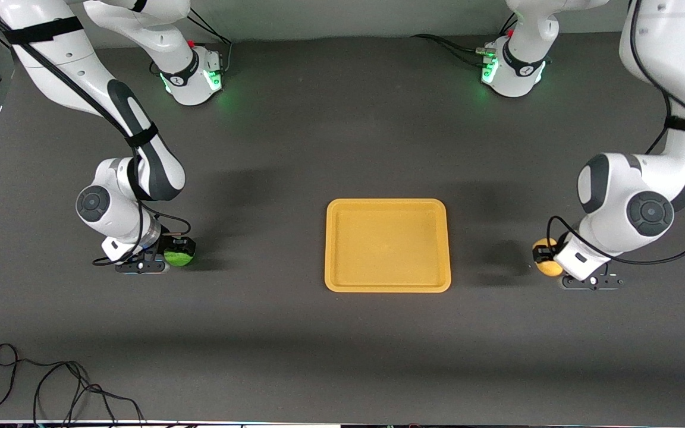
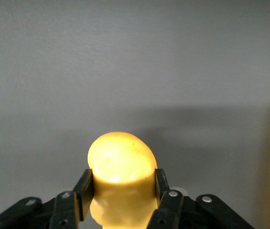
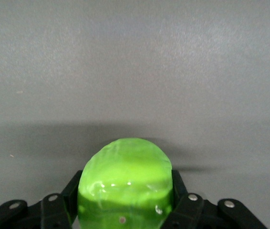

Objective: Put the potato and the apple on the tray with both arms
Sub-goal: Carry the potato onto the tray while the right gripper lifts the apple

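Note:
The orange-yellow tray [image 1: 387, 285] lies flat in the middle of the table with nothing on it. My left gripper [image 1: 546, 257] is shut on the yellow lumpy potato [image 1: 547, 266] toward the left arm's end of the table, level with the tray's front half. In the left wrist view the potato [image 2: 120, 164] sits between both fingers of the left gripper [image 2: 121, 185]. My right gripper [image 1: 179, 252] is closing on the green apple [image 1: 179, 257] toward the right arm's end. In the right wrist view the apple [image 3: 125, 179] fills the right gripper [image 3: 125, 193].
A loose black cable [image 1: 51, 389] lies on the table near the front camera at the right arm's end. The two green-lit arm bases [image 1: 197, 74] [image 1: 509, 71] stand along the table's back edge. The dark table surface [image 1: 295, 333] surrounds the tray.

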